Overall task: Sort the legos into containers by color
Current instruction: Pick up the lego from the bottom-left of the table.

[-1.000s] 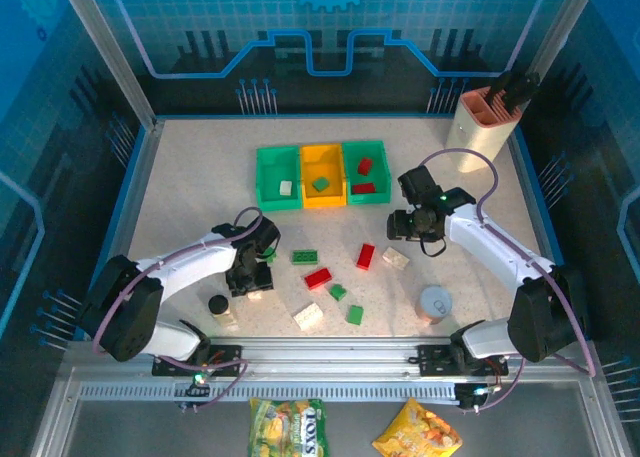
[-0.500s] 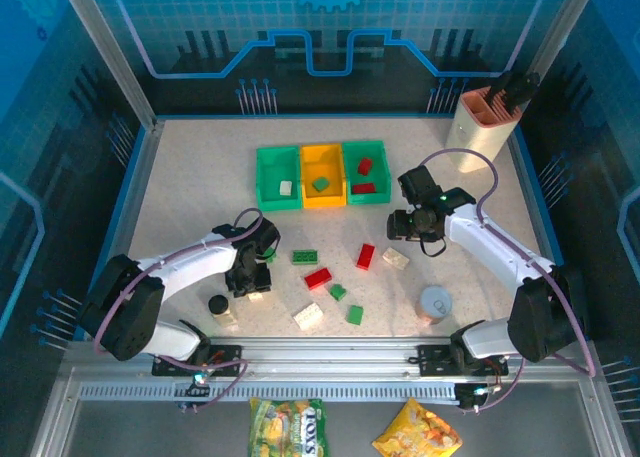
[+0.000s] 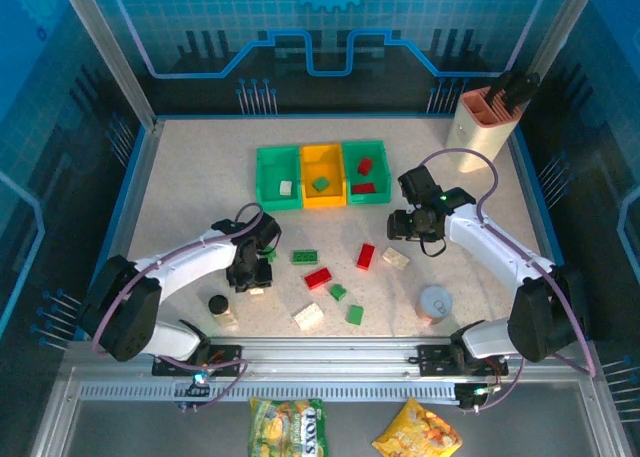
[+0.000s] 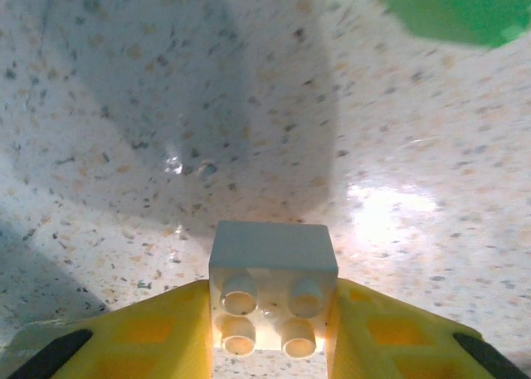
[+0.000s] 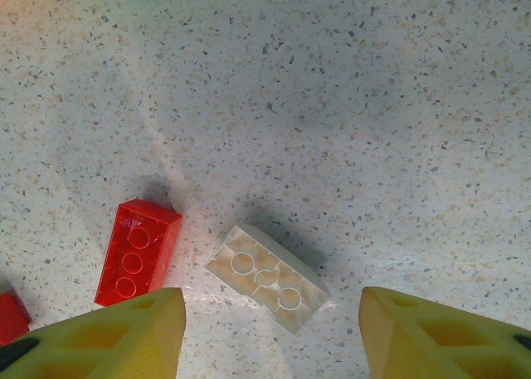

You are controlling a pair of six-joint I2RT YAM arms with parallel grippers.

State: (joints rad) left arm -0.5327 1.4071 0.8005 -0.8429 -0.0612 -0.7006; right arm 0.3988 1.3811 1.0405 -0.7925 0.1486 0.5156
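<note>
**Left jaws clenched on a cream brick, right jaws released**

Top view: a pale speckled surface [image 3: 190,177] sits inside a metal frame with blue panelled walls. Three bins stand in a row at the far middle. The left green bin [image 3: 260,177] holds a cream piece, the yellow bin [image 3: 322,149] a green piece, and the right green bin [image 3: 385,172] two red pieces. Loose bricks [image 3: 318,277] in red, green and cream lie scattered over the near middle. A beige holder [image 3: 478,127] fills the far right corner. A tin can [image 3: 435,304] and a black-capped jar [image 3: 219,307] stand near the near edge.

Left wrist view: the left jaws grasp a cream four-stud brick [image 4: 272,284], with yellow fingers [image 4: 158,333] pressed to both its sides. From above this grip is too small to judge. A blurred green shape [image 4: 452,10] lies beyond.

Right wrist view: the right jaws are spread wide and grip nothing. On the surface below them lie a long cream brick [image 5: 267,278] and a red brick [image 5: 137,250], near each other but apart.
</note>
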